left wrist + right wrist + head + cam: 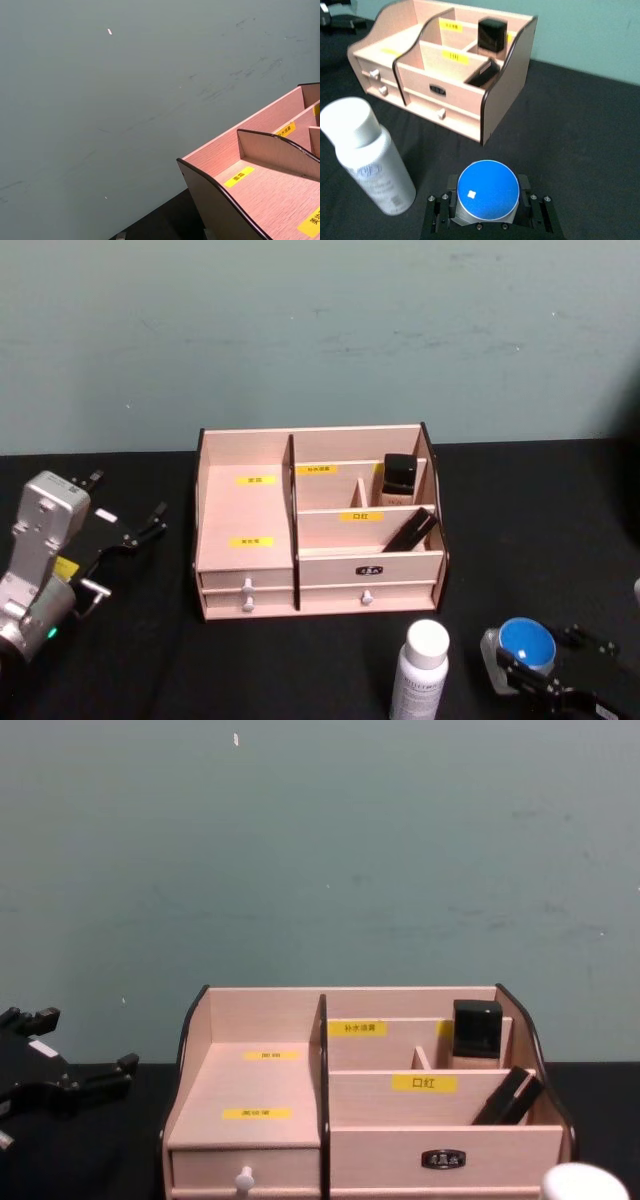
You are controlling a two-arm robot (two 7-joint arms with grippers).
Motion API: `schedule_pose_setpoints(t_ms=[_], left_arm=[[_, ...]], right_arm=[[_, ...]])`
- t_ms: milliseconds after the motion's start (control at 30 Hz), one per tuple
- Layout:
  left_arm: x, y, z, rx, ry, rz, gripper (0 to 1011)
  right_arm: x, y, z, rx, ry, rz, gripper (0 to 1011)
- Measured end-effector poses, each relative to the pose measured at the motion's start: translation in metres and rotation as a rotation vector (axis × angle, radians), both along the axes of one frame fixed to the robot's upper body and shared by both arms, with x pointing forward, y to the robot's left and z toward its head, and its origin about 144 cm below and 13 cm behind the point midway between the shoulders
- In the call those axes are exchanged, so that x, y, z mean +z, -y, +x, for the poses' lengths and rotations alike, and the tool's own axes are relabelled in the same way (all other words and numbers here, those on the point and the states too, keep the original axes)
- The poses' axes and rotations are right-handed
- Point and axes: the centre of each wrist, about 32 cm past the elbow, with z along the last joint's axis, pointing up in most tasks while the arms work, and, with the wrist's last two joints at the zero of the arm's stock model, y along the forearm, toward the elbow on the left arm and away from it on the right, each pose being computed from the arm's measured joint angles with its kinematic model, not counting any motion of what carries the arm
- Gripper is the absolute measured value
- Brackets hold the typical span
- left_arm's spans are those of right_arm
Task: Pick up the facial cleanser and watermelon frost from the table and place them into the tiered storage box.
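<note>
Well, surface: black (560, 530), with a grey-green wall behind it.
Tiered storage box: (330, 560) sits mid-surface, its two small drawers facing the robot.
Inside the box: a black-capped bottle (400, 475) stands in the rear right compartment. A dark flat case (410, 532) leans in the compartment just in front of it. The wide left compartment holds only yellow labels.
Facial cleanser: the white bottle (420, 675) stands upright on the surface at about 5 o'clock from the box, near its front and apart from it.
Watermelon frost: the small blue-lidded jar (487, 192) is at 3 o'clock from the cleanser, close beside it without touching.
Right gripper: (488, 216) is low at the jar, its fingers closed against the jar's two sides. I cannot tell whether the jar is lifted or resting.
Left gripper: (128, 495) hangs at 9 o'clock from the box, well apart from it, with its fingers spread and holding nothing.
</note>
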Motion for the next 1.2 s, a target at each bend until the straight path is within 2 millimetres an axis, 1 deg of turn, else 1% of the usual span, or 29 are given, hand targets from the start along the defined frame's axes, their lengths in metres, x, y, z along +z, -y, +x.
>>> schedule_pose_setpoints(t_ms=[100, 133, 200, 233, 300, 333, 400, 433, 500, 533, 633, 667, 800, 900, 933, 967, 1067, 1200], left_arm=[[0.0, 0.0, 0.0, 0.0, 0.0, 0.0, 1001], [0.0, 0.0, 0.0, 0.0, 0.0, 0.0, 1001], [0.0, 0.0, 0.0, 0.0, 0.0, 0.0, 1001], [0.0, 0.0, 0.0, 0.0, 0.0, 0.0, 1001], [0.0, 0.0, 0.0, 0.0, 0.0, 0.0, 1001], [0.0, 0.0, 0.0, 0.0, 0.0, 0.0, 1001], [0.0, 0.0, 0.0, 0.0, 0.0, 0.0, 1001], [0.0, 0.0, 0.0, 0.0, 0.0, 0.0, 1001], [0.0, 0.0, 0.0, 0.0, 0.0, 0.0, 1001], [0.0, 0.0, 0.0, 0.0, 0.0, 0.0, 1002], [0.0, 0.0, 0.0, 0.0, 0.0, 0.0, 1001], [0.0, 0.0, 0.0, 0.0, 0.0, 0.0, 1001], [0.0, 0.0, 0.0, 0.0, 0.0, 0.0, 1001], [0.0, 0.0, 0.0, 0.0, 0.0, 0.0, 1001], [0.0, 0.0, 0.0, 0.0, 0.0, 0.0, 1001], [0.0, 0.0, 0.0, 0.0, 0.0, 0.0, 1001], [0.0, 0.0, 0.0, 0.0, 0.0, 0.0, 1001], [0.0, 0.0, 0.0, 0.0, 0.0, 0.0, 1001]], right_arm=[[0.007, 0.0, 0.003, 0.002, 0.022, -0.002, 715], [0.014, 0.0, 0.006, 0.004, 0.04, -0.006, 715], [0.021, 0.001, 0.01, 0.007, 0.06, -0.009, 715], [0.028, 0.001, 0.013, 0.01, 0.081, -0.011, 715], [0.036, 0.002, 0.017, 0.014, 0.103, -0.012, 715], [0.045, 0.002, 0.021, 0.023, 0.129, -0.01, 715], [0.052, 0.003, 0.025, 0.036, 0.149, -0.003, 715], [0.06, 0.003, 0.03, 0.051, 0.172, 0.005, 715], [0.067, 0.004, 0.035, 0.07, 0.19, 0.014, 715], [0.074, 0.006, 0.041, 0.09, 0.207, 0.024, 715], [0.083, 0.008, 0.051, 0.119, 0.228, 0.034, 715], [0.088, 0.011, 0.059, 0.139, 0.24, 0.041, 715], [0.097, 0.015, 0.075, 0.182, 0.258, 0.058, 715], [0.103, 0.018, 0.097, 0.22, 0.276, 0.076, 715], [0.104, 0.019, 0.101, 0.225, 0.278, 0.077, 715], [0.106, 0.018, 0.109, 0.235, 0.281, 0.079, 715], [0.107, 0.016, 0.12, 0.249, 0.282, 0.082, 715], [0.104, 0.006, 0.137, 0.275, 0.272, 0.081, 715]])
